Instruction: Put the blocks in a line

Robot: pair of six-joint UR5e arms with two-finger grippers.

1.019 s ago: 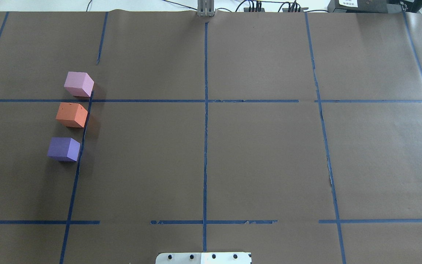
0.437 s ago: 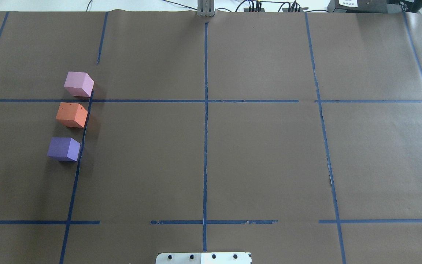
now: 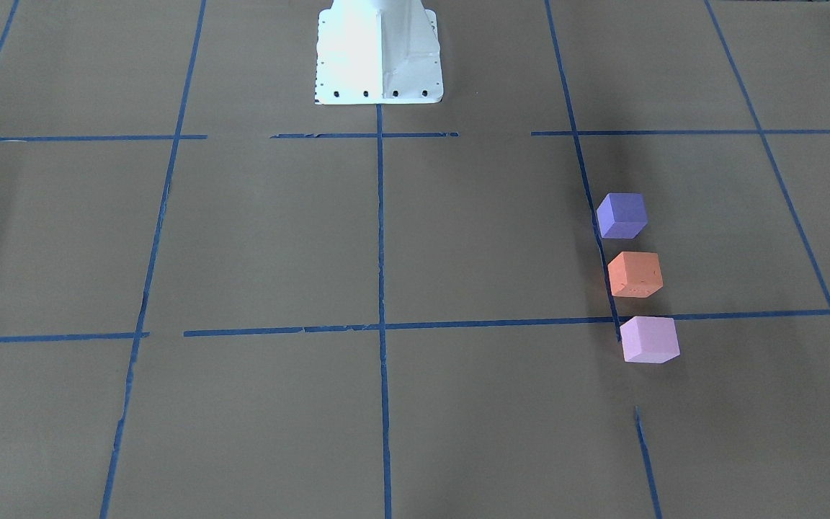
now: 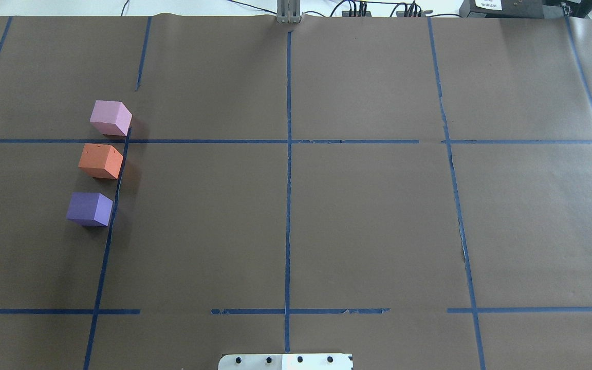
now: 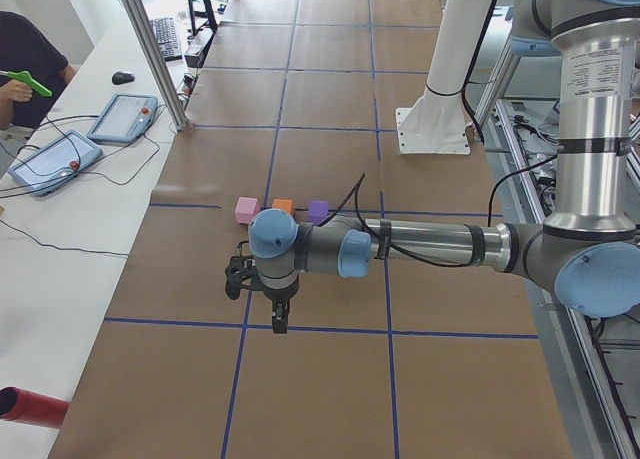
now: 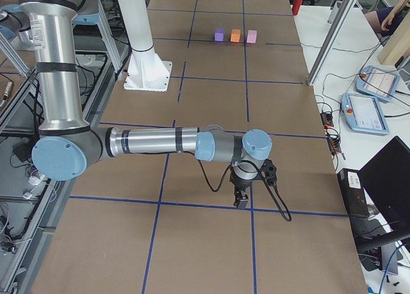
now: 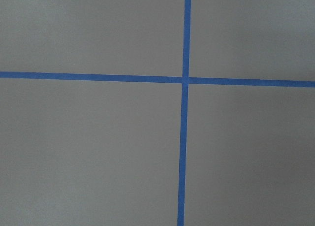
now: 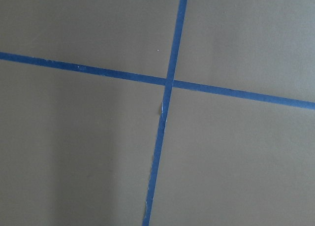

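Three cubes stand in a line beside a blue tape line on the table's left side: the pale pink-lilac block (image 4: 111,117) farthest, the orange block (image 4: 100,161) in the middle, the violet-blue purple block (image 4: 89,208) nearest the robot. They also show in the front-facing view as pink (image 3: 649,339), orange (image 3: 635,274) and purple (image 3: 622,215). My left gripper (image 5: 278,324) hangs over a tape crossing, well clear of the blocks. My right gripper (image 6: 242,203) hangs over the table's opposite end. I cannot tell whether either is open or shut. Both wrist views show only paper and tape.
Brown paper with blue tape lines (image 4: 288,180) covers the table. The white robot pedestal (image 3: 379,50) stands at the robot's edge. Along the far edge are an operator (image 5: 20,69), teach pendants (image 5: 122,117) and cables. A red cylinder (image 5: 30,407) lies near the left end.
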